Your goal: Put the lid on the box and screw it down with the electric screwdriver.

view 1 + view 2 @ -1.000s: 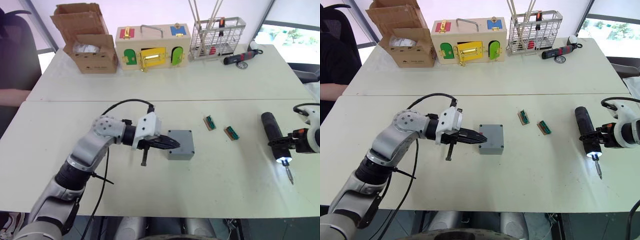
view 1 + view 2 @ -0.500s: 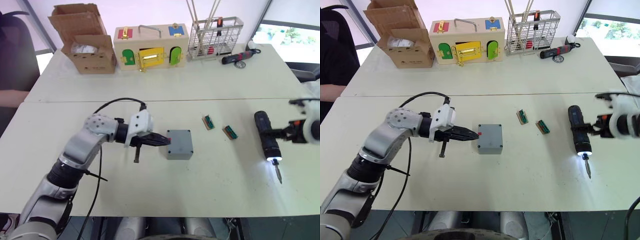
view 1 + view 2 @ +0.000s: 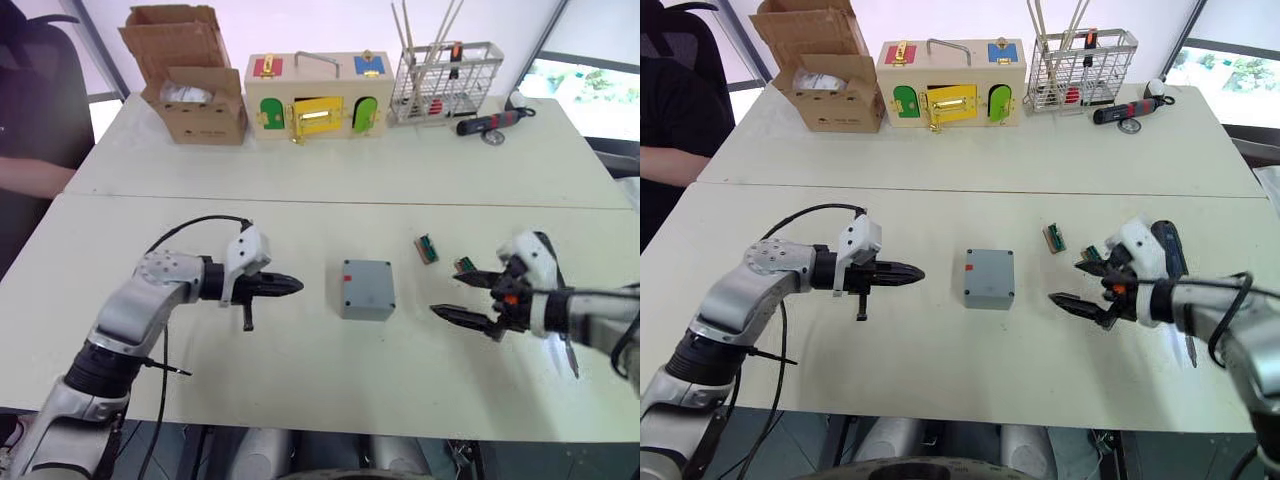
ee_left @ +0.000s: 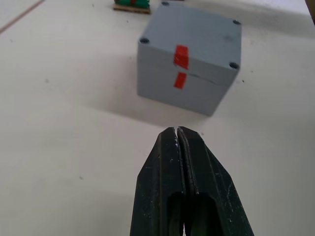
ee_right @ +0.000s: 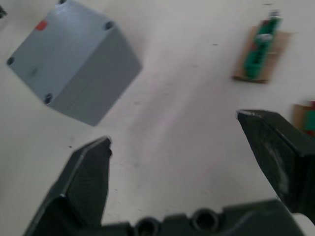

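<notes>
The grey box (image 3: 366, 289) stands mid-table with the lid (image 4: 197, 39) sitting on top of it; red marks cross the seam between them. My left gripper (image 3: 295, 286) is shut and holds nothing, pointing at the box from a short way to its left. On the box's right, my right gripper (image 3: 447, 295) is open and holds nothing, also apart from the box. The electric screwdriver (image 3: 1170, 250) lies on the table behind my right wrist, which partly hides it. Its metal bit (image 3: 1188, 350) points toward the near edge.
Two small green connector pieces (image 3: 427, 248) (image 3: 466, 265) lie just right of the box. Along the far edge stand a cardboard box (image 3: 190, 85), a wooden box with coloured doors (image 3: 315, 95), a wire rack (image 3: 445, 80) and a black-and-red hand tool (image 3: 492, 122). A person's arm (image 3: 680, 165) rests at far left.
My right gripper has let go of the electric screwdriver, which now lies on the table, and has moved left toward the box, open. My left gripper has drawn back left from the box.
</notes>
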Robot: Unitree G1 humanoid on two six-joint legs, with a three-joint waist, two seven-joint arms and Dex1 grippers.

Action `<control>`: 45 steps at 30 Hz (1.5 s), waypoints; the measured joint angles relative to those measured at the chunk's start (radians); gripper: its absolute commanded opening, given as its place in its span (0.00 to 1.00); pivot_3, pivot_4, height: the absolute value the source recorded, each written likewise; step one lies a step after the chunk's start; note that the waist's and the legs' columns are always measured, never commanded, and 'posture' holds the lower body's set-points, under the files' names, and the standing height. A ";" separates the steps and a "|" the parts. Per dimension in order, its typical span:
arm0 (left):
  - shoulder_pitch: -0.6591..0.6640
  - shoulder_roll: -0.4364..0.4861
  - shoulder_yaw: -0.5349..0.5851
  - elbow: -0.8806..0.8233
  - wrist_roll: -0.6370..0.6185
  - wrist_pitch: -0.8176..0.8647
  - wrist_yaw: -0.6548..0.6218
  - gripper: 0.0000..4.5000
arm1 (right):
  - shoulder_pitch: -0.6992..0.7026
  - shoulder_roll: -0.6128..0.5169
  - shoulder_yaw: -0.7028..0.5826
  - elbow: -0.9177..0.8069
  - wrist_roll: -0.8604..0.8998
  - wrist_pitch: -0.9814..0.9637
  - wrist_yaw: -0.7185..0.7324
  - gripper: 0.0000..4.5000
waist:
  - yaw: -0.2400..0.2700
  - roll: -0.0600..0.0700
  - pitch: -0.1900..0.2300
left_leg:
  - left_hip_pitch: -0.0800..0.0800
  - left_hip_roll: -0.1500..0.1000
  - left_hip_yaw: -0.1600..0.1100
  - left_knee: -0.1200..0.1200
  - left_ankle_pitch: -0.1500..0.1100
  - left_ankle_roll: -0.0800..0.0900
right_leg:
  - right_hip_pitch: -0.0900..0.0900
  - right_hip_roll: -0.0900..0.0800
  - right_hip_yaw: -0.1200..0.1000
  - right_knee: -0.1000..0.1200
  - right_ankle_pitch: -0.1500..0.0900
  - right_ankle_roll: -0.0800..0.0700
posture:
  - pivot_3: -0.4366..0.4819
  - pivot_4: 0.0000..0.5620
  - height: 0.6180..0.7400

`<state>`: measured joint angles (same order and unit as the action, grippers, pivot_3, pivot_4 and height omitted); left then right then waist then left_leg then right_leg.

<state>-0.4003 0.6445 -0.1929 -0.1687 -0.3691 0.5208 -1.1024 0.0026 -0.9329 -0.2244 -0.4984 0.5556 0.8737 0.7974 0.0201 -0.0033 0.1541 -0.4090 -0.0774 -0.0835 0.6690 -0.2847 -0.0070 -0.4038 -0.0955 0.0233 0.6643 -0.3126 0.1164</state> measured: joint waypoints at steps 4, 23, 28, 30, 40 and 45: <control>0.000 -0.020 -0.077 0.008 0.085 -0.051 0.027 0.00 | 0.029 0.064 0.065 -0.020 -0.054 -0.064 -0.059 0.53 | -0.008 0.000 0.000 | 0.003 0.000 0.000 -0.001 -0.001 0.001 | 0.001 0.001 0.000 0.001 0.000 0.000 | 0.48 0.27 1.00; -0.215 -0.236 -0.161 0.387 0.217 -0.300 -0.003 0.00 | -0.035 0.207 0.293 -0.130 -0.042 0.044 -0.144 0.39 | -0.007 0.000 0.000 | 0.002 0.001 -0.001 -0.001 0.001 -0.002 | 0.001 0.004 -0.001 0.001 0.000 0.000 | 0.48 0.27 1.00; -0.274 -0.290 -0.173 0.515 0.260 -0.402 -0.007 0.00 | -0.039 0.239 0.318 -0.190 0.019 0.101 -0.150 0.39 | -0.008 -0.001 0.000 | 0.002 0.001 -0.001 -0.001 0.001 -0.002 | 0.000 0.005 -0.001 0.001 0.000 0.000 | 0.48 0.27 1.00; -0.282 -0.300 -0.176 0.544 0.273 -0.429 -0.008 0.00 | -0.039 0.234 0.317 -0.208 0.023 0.111 -0.156 0.39 | -0.008 -0.001 0.000 | 0.002 0.001 -0.001 -0.001 0.001 -0.002 | 0.000 0.005 -0.001 0.001 0.000 0.000 | 0.48 0.27 1.00; -0.235 -0.158 -0.133 0.460 0.289 -0.397 -0.056 0.00 | -0.025 0.023 0.174 -0.128 -0.038 0.028 -0.093 0.39 | -0.012 -0.001 0.000 | 0.002 0.002 -0.001 -0.001 0.001 -0.002 | 0.000 0.006 -0.001 0.001 0.000 0.000 | 0.48 0.27 1.00; -0.110 -0.060 -0.134 0.220 0.225 -0.246 -0.133 0.00 | -0.101 0.019 0.241 0.006 -0.115 -0.089 -0.039 0.39 | -0.016 0.000 0.000 | 0.002 0.002 -0.001 -0.002 0.001 -0.002 | 0.000 0.006 -0.001 0.001 0.000 0.000 | 0.48 0.27 1.00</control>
<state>-0.5108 0.5845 -0.3268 0.0511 -0.1439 0.2750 -1.2358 -0.0982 -0.9141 0.0165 -0.4924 0.4402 0.7843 0.7580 0.0039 -0.0037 0.1539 -0.4069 -0.0752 -0.0840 0.6673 -0.2833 -0.0093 -0.4040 -0.0898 0.0224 0.6653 -0.3126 0.1164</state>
